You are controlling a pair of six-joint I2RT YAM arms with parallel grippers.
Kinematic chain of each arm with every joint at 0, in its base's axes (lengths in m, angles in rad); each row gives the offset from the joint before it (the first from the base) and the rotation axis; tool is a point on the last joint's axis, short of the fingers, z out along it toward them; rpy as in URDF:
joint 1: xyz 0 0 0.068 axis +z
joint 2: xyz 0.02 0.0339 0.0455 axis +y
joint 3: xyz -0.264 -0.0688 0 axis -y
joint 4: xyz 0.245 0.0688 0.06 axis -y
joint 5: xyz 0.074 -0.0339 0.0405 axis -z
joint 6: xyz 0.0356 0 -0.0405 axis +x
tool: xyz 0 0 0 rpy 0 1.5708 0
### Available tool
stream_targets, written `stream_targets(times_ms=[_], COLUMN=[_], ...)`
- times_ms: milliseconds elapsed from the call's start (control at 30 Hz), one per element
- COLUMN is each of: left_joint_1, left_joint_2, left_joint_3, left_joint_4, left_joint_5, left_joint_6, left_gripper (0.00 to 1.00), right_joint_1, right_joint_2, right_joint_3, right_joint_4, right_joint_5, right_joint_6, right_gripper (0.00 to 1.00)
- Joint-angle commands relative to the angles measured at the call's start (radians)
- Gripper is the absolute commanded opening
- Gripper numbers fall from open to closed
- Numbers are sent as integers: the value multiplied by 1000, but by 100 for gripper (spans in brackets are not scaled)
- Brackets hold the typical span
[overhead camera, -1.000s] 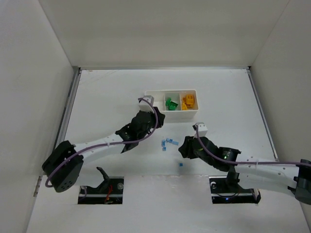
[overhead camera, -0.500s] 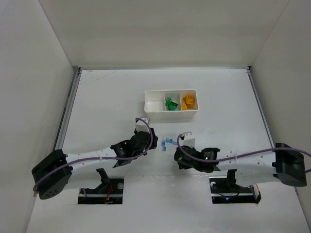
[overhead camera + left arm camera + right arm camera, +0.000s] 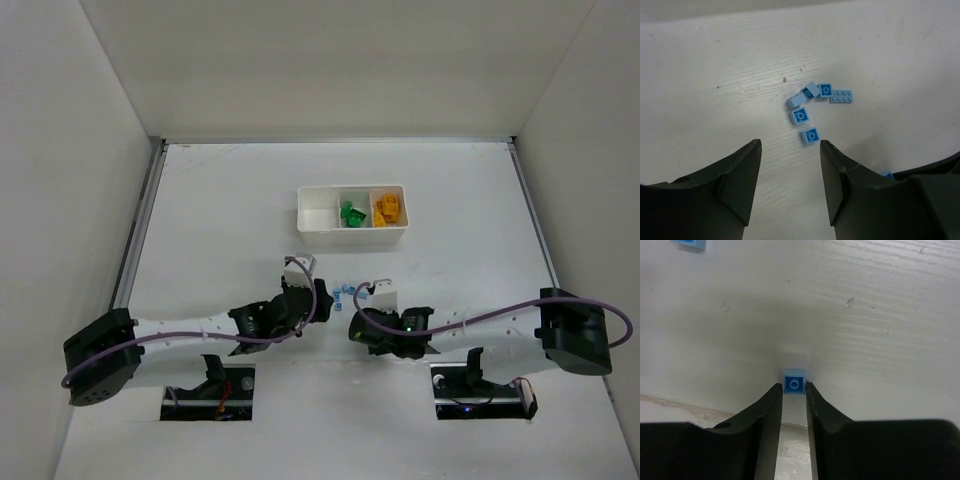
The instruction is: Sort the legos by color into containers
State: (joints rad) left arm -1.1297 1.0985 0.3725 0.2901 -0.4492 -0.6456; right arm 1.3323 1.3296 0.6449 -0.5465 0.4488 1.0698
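My right pincer [image 3: 793,388] was narrowed to about one brick's width, and a single light blue brick [image 3: 794,381] sat right at its tips, in the lower middle of the right wrist view. I could not tell whether the tips pressed its sides or merely flanked it. It is square (no long axis to line up with), so closing squarely on it was all the grasp would need.

My left pincer [image 3: 790,145] was spread wide and held nothing. The blue cluster [image 3: 799,116] lay on the worktop [image 3: 220,220] just ahead of it, and the nearest brick [image 3: 810,136] sat a little right of the centre line. The one flat longer brick [image 3: 841,96] lay at the upper right with its long axis running across the frame.

From above, the white tray [image 3: 350,186] stood well up-frame of both arms. Green legos [image 3: 350,213] filled its middle compartment and orange legos [image 3: 388,210] the right — the left compartment [image 3: 314,218] showed no bricks. I judged that one meant for the blues, and my left arm was the nearer to it.
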Motion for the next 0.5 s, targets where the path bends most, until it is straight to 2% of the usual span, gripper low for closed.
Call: stream_targets(times_ms=[0,167,333,467], left_joint_1=[-46,-92,-106,-109], left_joint_2=[29,130,195,244], left_joint_3=[17,66,118,161], left_joint_4=[47,50,44,40], left_joint_5=[-25,-58,-100,-97], left_joint_6=[6,-2,-6,1], left_gripper=[49,51,51,49], right_joint_1=[11,9,0,-95], right_joint_2=[-1,-44,-194,-318], right_joint_3=[24,-2,-20,-66], right_joint_4=[-12,25,-1,54], right_joint_5=[40,87,149,154], right_joint_6=[41,38,9,-79], right_gripper=[28,18,18,18])
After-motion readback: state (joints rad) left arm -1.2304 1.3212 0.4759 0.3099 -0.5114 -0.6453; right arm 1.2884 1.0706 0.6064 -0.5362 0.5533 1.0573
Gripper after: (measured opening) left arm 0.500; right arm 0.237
